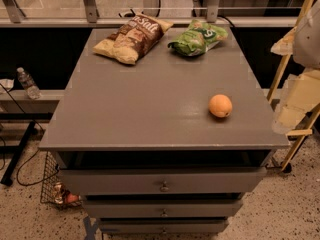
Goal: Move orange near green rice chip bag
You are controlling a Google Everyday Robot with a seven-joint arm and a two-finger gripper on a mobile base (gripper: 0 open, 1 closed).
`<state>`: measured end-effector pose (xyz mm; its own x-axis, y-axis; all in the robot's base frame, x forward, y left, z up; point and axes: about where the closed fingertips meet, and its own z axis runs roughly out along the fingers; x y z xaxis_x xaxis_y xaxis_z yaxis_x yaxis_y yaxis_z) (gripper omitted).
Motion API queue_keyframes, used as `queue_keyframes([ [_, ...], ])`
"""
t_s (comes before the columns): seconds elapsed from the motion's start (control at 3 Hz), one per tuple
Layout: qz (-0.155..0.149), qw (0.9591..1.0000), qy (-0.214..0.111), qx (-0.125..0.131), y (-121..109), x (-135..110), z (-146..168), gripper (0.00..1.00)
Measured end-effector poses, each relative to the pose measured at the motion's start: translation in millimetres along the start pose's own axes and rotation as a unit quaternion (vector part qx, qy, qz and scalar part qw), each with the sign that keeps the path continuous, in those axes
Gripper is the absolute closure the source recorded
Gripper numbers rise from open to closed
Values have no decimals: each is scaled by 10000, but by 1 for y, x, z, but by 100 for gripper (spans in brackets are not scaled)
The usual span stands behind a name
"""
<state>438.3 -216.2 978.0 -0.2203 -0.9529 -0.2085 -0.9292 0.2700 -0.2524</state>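
Note:
The orange [220, 105] is a small round fruit lying on the right side of the grey cabinet top [140, 99], near its front. The green rice chip bag [198, 37] lies at the far right of the cabinet top, well behind the orange. My gripper [296, 102] shows as a pale, blurred shape at the right edge of the view. It is off the cabinet's right side, level with the orange and apart from it. It holds nothing that I can see.
A larger brown and pale-yellow chip bag [132, 38] lies at the far left of the top. Cabinet drawers [163, 182] face me below. A water bottle [27, 83] stands on a low shelf at left, a wire basket [56, 184] on the floor. A wooden frame [283, 69] leans at right.

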Motion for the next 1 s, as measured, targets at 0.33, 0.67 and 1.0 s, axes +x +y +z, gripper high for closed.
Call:
queue_keyframes([
  [0.33, 0, 10000, -1, 1, 0, 0, 0, 0],
  [0.67, 89, 9986, -516, -76, -11, -7, 16, 0],
  [1.0, 321, 9903, -1331, -242, -38, -33, 65, 0],
])
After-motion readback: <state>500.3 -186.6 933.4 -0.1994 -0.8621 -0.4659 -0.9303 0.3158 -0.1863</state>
